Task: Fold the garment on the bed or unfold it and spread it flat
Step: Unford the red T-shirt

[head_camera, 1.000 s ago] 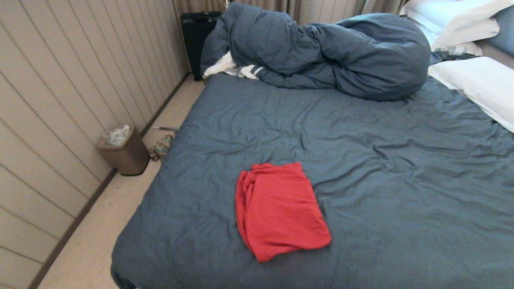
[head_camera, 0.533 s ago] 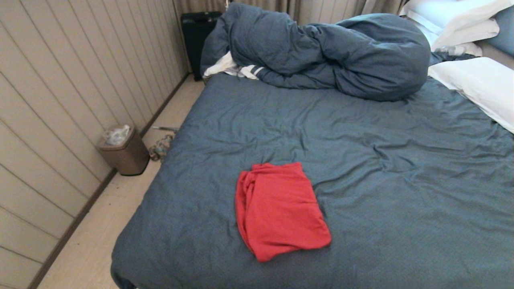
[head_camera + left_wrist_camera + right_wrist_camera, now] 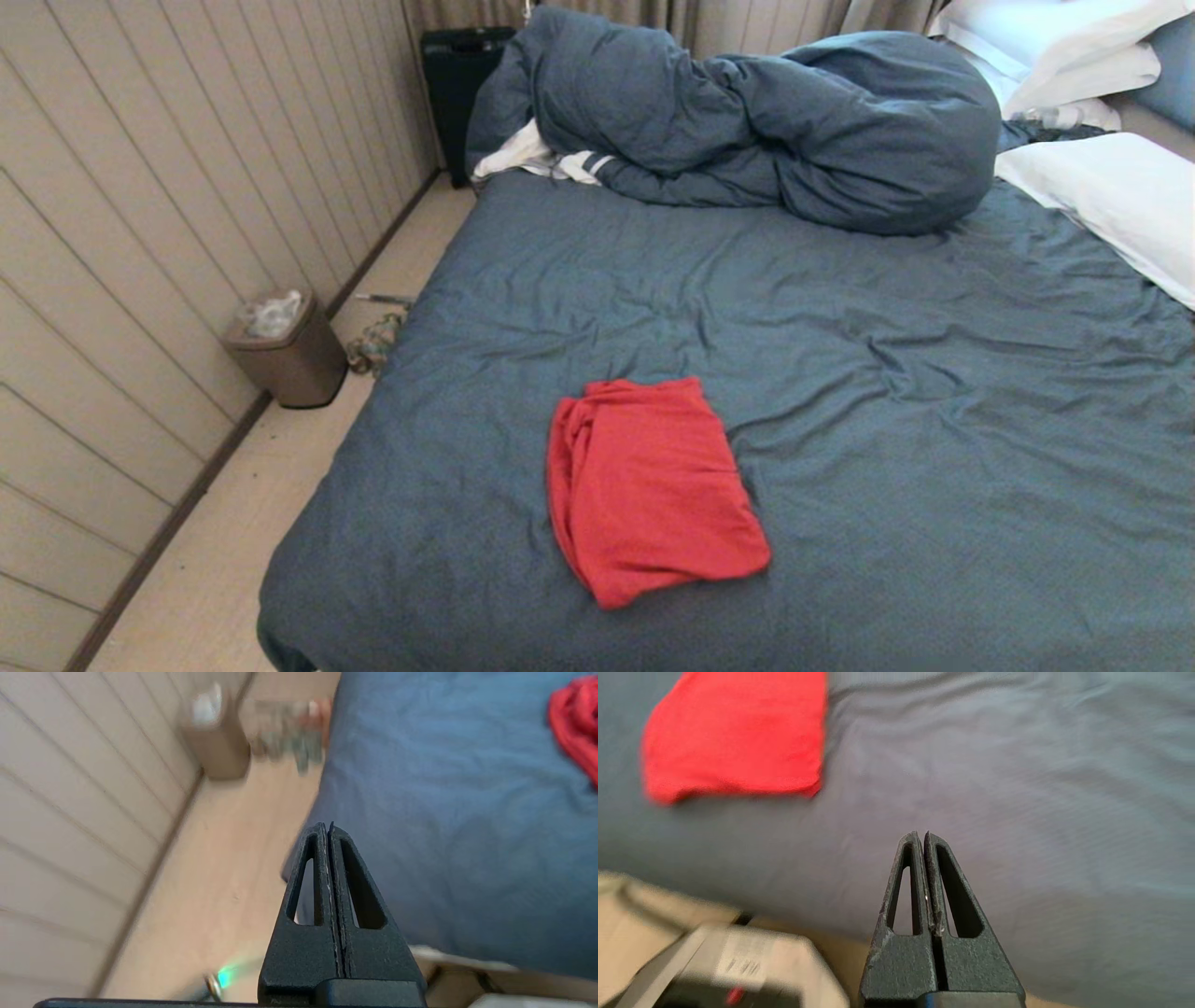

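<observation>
The red garment [image 3: 649, 490] lies folded into a small rectangle on the dark blue-grey bed [image 3: 934, 420], near its front edge. Neither arm shows in the head view. In the left wrist view my left gripper [image 3: 327, 828] is shut and empty, hanging above the bed's front left corner, with an edge of the garment [image 3: 577, 723] far off to one side. In the right wrist view my right gripper [image 3: 922, 836] is also shut and empty, over bare sheet near the front edge, and the garment [image 3: 738, 732] lies apart from it.
A bunched dark duvet [image 3: 766, 121] lies across the far end of the bed, white pillows [image 3: 1111, 196] at the far right. A brown waste bin [image 3: 289, 350] stands on the floor by the panelled wall on the left. A black case [image 3: 457, 84] stands beyond.
</observation>
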Available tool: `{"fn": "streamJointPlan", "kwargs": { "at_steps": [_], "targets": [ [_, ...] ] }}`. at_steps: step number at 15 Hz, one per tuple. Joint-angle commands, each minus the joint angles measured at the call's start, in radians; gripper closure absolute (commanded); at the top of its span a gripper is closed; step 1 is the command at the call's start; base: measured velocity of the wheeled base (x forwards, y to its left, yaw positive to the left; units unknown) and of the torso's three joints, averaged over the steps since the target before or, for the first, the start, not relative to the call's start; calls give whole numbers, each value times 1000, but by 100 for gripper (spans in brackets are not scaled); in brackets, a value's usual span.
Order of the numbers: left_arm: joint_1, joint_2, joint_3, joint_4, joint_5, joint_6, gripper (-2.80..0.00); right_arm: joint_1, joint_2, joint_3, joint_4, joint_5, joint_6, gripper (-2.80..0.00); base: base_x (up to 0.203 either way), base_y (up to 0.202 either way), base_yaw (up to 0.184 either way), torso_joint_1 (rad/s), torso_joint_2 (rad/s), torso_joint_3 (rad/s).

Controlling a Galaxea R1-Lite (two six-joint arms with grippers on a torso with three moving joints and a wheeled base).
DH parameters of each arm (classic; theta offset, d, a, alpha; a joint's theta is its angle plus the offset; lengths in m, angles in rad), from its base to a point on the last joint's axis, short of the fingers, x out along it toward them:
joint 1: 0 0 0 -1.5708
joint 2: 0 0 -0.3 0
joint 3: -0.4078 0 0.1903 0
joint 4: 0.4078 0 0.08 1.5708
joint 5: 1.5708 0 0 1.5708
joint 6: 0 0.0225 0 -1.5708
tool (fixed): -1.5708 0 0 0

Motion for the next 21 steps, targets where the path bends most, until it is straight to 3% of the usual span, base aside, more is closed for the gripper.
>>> {"fn": "streamJointPlan", "kwargs": {
  "at_steps": [1, 2, 6, 8, 10, 12, 15, 21],
  "targets": [
    [4, -87, -1, -5, -14, 21, 0, -5, -18, 12, -26, -68, 0, 0, 0, 0, 0, 0, 0, 0],
    [4, -88, 2, -22, -26, 24, 0, -6, -14, 22, -47, -114, -4, 0, 0, 0, 0, 0, 0, 0],
    [4, -88, 6, -26, -21, 31, 0, 0, -15, 19, -13, -121, -34, 0, 0, 0, 0, 0, 0, 0],
    [4, -87, 7, -26, -40, 23, 0, 111, -17, 2, 50, -125, -33, 0, 0, 0, 0, 0, 0, 0],
    [4, -86, 31, -34, -141, 13, 0, 186, -30, -5, 110, -165, -27, 0, 0, 0, 0, 0, 0, 0],
    [3, -87, 42, -110, -138, -20, 0, 156, -116, 12, 119, -186, -28, 0, 0, 0, 0, 0, 0, 0],
    [3, -87, 42, -118, -131, -33, 0, 125, -294, 20, 124, -204, -4, 0, 0, 0, 0, 0, 0, 0],
    [3, -86, 42, -127, -111, -104, 0, 119, -296, 23, 122, -227, 57, 0, 0, 0, 0, 0, 0, 0]
  ]
}}
